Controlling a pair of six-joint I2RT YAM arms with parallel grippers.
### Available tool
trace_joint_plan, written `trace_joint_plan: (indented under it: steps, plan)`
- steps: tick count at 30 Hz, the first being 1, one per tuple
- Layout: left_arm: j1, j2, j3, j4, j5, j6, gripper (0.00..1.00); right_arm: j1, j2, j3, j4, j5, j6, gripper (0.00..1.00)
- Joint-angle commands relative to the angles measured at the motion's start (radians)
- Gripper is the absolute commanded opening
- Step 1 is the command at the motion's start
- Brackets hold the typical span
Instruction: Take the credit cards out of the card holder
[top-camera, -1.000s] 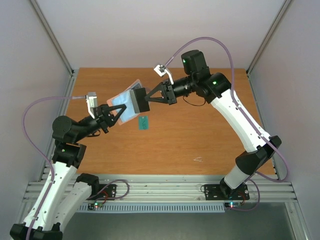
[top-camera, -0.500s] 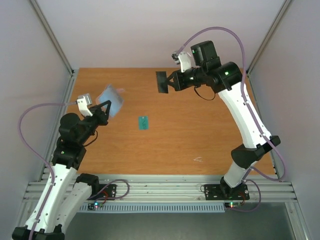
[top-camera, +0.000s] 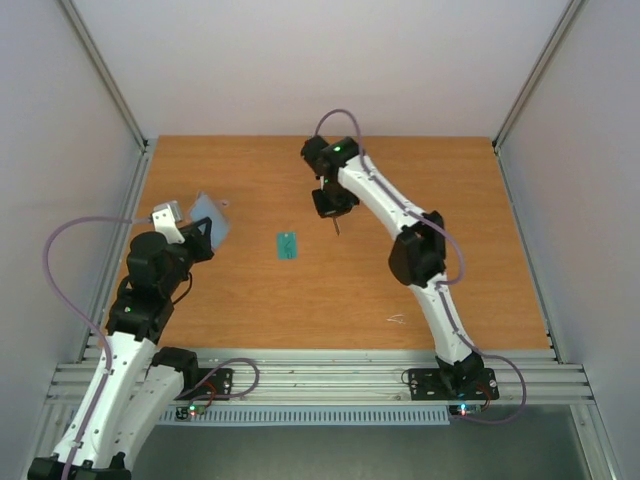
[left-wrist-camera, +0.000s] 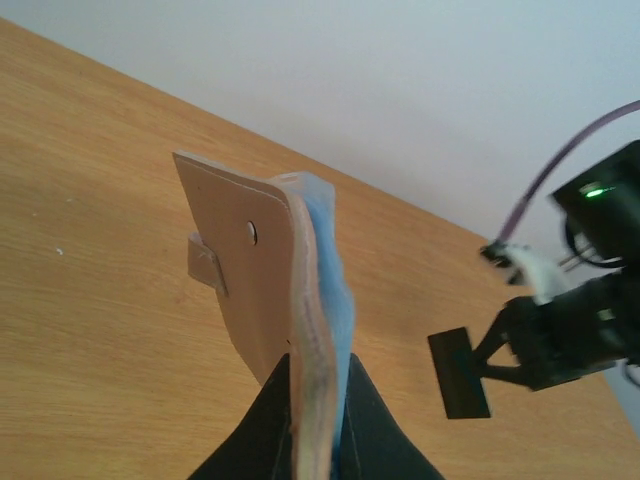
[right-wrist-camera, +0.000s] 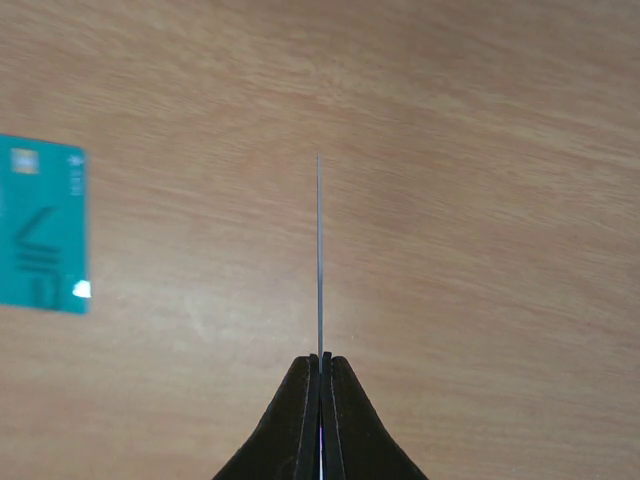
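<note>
Left arm (top-camera: 130, 310) stood bent at the desk's (top-camera: 450, 230) 9 o'clock. The left gripper (left-wrist-camera: 318, 380) was clamped on the lower edge of the upright card holder (left-wrist-camera: 255, 270), pink face out and blue lining behind. The teal-green card (top-camera: 288, 245) lay flat mid-desk, its dark print unreadable. At its 1 o'clock, the right arm (top-camera: 380, 200) pointed down, and the right gripper (right-wrist-camera: 320, 365) pinched the black card (left-wrist-camera: 460, 372) edge-on.

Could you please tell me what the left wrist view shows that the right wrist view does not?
Only the left wrist view: the pink card holder pinched in the left claw. Only the right wrist view: the teal card lying flat on the table. Both: the table and the black card in the right claw, broadside in the first, edge-on in the second.
</note>
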Motion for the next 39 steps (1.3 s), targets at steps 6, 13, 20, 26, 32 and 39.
trace_joint_plan:
  steps: [6, 13, 20, 26, 32, 39]
  plan:
    - [0.01, -0.024, -0.016, 0.041, -0.034, 0.015, 0.0, 0.065, 0.166, 0.143, -0.177, 0.158, 0.228, 0.01]
    - [0.011, -0.026, -0.03, 0.056, -0.028, 0.004, 0.0, 0.065, 0.221, 0.148, -0.187, 0.066, 0.419, 0.01]
    - [0.01, -0.039, -0.039, 0.059, -0.029, -0.008, 0.0, 0.07, 0.298, 0.222, -0.203, 0.176, 0.468, 0.01]
    - [0.01, -0.039, -0.046, 0.059, -0.034, -0.016, 0.0, 0.079, 0.316, 0.23, -0.196, 0.173, 0.457, 0.01]
    - [0.01, -0.042, -0.051, 0.063, -0.031, -0.027, 0.0, 0.095, 0.347, 0.229, -0.184, 0.11, 0.477, 0.01]
    - [0.01, -0.044, -0.052, 0.067, -0.026, -0.028, 0.0, 0.092, 0.361, 0.231, -0.128, 0.049, 0.486, 0.01]
